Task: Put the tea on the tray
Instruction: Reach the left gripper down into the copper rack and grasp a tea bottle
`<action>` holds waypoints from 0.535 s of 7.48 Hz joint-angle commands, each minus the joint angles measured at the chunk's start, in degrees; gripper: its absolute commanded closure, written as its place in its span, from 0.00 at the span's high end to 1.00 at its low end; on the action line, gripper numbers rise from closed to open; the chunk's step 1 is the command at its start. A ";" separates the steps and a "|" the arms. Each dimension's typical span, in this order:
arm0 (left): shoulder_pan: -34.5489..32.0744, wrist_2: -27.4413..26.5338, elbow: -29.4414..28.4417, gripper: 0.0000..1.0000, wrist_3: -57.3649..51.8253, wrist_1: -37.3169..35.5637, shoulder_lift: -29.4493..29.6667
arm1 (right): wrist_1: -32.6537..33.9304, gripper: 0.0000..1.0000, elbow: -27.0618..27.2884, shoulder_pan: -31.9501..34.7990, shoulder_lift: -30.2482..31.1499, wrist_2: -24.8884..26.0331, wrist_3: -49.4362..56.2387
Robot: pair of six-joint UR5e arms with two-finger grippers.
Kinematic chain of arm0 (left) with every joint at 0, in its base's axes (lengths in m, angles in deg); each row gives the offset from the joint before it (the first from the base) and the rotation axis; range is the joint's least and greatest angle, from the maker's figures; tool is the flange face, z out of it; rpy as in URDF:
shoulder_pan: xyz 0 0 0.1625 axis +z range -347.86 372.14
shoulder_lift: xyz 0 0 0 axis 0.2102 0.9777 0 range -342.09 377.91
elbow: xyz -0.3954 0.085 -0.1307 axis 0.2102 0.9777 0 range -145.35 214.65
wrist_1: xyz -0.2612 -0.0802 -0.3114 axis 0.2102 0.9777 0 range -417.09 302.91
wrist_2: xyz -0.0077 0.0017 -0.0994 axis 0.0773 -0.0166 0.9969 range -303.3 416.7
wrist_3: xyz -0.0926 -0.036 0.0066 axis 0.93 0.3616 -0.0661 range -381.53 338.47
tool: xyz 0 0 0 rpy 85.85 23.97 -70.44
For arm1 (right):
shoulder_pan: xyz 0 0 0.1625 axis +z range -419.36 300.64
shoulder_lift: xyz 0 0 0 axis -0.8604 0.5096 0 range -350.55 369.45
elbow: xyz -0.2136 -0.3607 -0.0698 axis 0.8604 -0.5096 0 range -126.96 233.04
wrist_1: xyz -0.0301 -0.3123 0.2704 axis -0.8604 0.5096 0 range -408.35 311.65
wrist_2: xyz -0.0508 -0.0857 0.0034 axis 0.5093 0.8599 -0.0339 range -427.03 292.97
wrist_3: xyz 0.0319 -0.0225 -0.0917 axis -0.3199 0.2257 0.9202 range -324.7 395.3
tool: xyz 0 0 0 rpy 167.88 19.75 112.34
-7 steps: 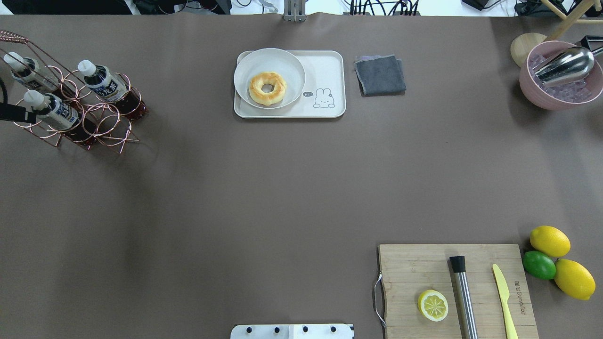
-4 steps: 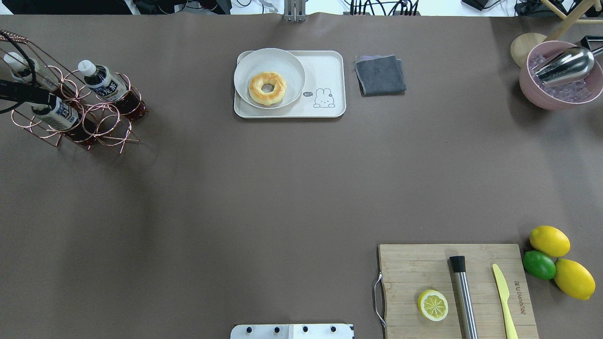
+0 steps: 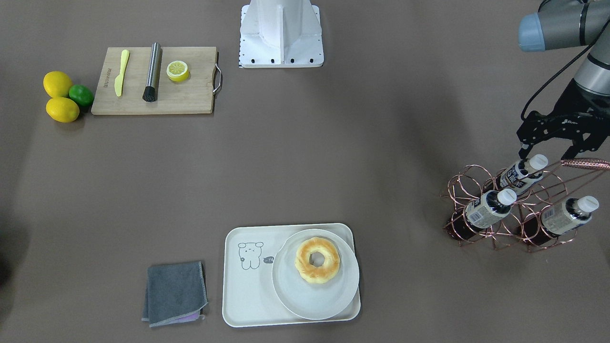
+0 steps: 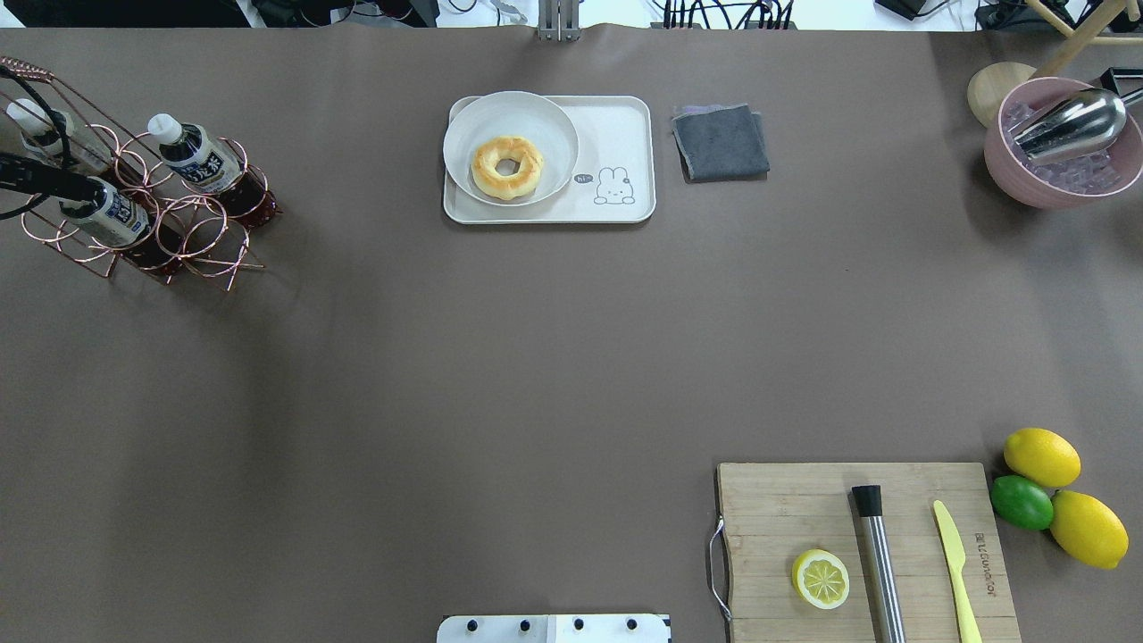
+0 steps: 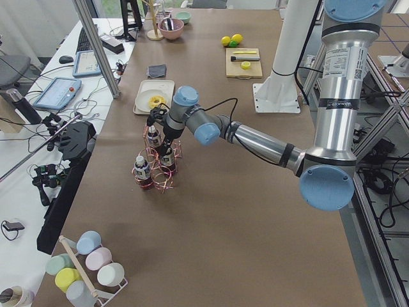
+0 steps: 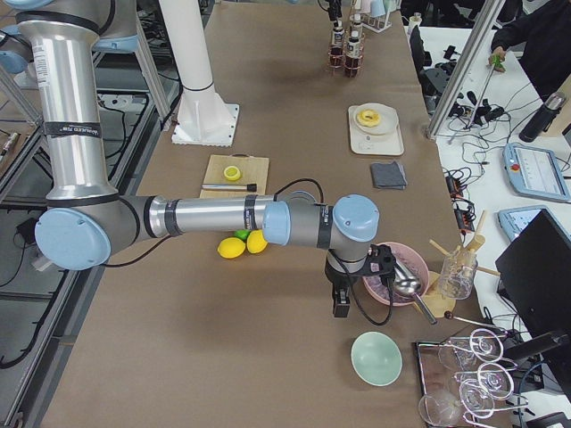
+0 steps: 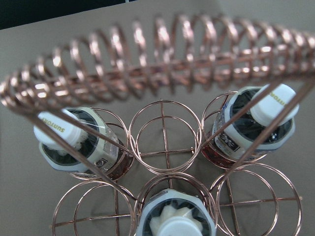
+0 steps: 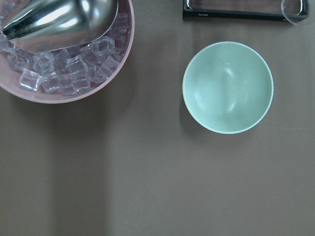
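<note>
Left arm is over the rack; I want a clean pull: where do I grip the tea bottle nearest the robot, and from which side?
Grip the tea bottle at the neck, under its white cap: only that end stands clear of the copper rack. Bring the left gripper down along the bottle's tilt, jaws astride the cap, clear of the coiled handle.

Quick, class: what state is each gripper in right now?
Left gripper: open, empty, over a small clear white-capped bottle of dark tea.
Right gripper: open, empty.
</note>
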 commanded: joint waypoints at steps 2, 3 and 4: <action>0.07 -0.41 -0.45 0.39 -0.12 -0.02 0.39 | -0.05 1.00 -0.64 -0.16 -0.79 0.09 0.19; 0.07 -0.33 -0.37 0.36 -0.12 -0.02 0.39 | -0.05 1.00 -1.08 -0.16 -1.31 0.09 0.28; 0.07 -0.15 -0.19 0.34 -0.03 -0.02 0.39 | -0.05 1.00 -2.13 -0.16 -2.10 0.09 0.28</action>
